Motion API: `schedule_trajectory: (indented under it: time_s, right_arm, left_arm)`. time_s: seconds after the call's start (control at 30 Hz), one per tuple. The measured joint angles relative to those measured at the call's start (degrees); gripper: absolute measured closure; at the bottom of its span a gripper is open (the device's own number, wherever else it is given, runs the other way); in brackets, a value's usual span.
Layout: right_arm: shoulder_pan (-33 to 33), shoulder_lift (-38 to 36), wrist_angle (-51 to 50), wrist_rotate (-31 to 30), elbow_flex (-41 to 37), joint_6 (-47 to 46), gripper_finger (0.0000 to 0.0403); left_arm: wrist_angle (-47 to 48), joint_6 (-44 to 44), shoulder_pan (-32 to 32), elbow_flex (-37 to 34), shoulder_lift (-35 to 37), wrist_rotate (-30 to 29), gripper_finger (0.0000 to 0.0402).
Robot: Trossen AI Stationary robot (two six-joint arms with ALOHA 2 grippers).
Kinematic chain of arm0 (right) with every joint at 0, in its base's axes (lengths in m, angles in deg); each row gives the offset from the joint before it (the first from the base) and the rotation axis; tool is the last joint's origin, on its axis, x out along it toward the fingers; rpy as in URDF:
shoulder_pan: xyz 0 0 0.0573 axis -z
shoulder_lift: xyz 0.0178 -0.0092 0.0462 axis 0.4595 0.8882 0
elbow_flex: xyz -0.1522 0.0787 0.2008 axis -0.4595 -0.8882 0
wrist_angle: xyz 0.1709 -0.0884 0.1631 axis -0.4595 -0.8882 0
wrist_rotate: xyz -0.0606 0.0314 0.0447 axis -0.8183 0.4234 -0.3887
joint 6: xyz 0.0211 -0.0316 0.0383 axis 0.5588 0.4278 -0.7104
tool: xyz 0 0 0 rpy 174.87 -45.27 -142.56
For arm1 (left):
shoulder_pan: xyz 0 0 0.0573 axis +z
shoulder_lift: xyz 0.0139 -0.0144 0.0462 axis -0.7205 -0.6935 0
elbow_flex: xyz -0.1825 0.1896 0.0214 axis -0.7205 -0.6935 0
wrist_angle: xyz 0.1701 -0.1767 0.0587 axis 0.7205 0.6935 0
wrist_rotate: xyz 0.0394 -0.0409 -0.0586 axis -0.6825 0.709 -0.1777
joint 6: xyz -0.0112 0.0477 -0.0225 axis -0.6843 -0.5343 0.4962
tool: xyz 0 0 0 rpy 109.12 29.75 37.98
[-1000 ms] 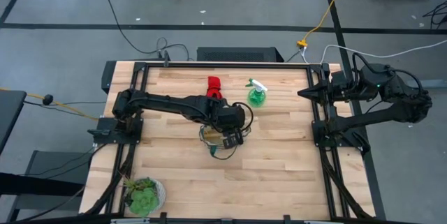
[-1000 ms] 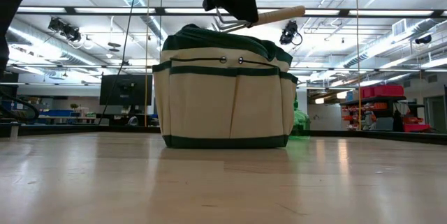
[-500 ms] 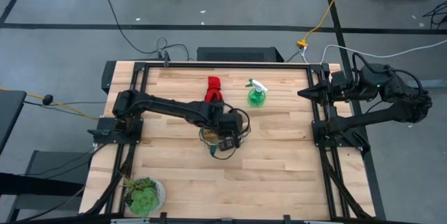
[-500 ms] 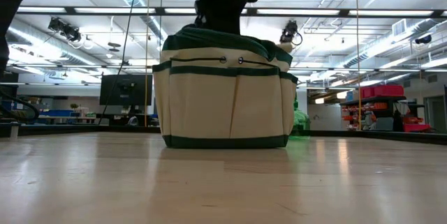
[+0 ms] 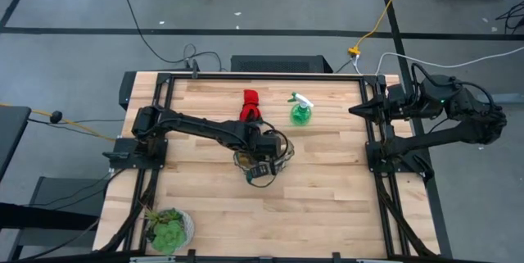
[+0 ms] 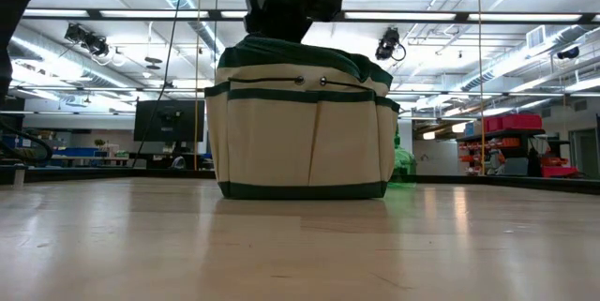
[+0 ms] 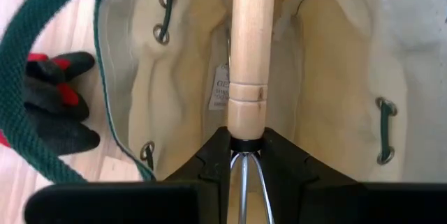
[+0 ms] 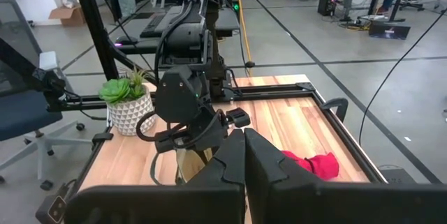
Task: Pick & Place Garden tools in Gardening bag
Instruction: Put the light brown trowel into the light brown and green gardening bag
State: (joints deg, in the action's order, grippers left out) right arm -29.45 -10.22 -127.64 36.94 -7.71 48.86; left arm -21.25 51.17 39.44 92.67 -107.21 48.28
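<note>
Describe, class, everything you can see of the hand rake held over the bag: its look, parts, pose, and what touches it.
The hand rake has a pale, rounded wooden handle with a turned groove near its collar, where thin metal prongs begin. The left gripper is shut on it at that collar. It points handle-first down into the open gardening bag, between the cream fabric walls. The prong tips are hidden, and whether the handle touches the bag lining cannot be told.

A potted plant [image 5: 169, 228] (white pot) sits on the table's [image 5: 327, 197] corner.
</note>
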Motion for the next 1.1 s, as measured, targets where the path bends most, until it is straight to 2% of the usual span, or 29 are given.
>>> schedule_trajectory:
  time_s: [1.1]
  right_arm:
    - [0.0,0.0,0.1,-1.4,0.0,0.0,0.0403]
  left_arm:
    - [-0.8,0.0,1.1,0.1,-1.4,1.2,0.0329]
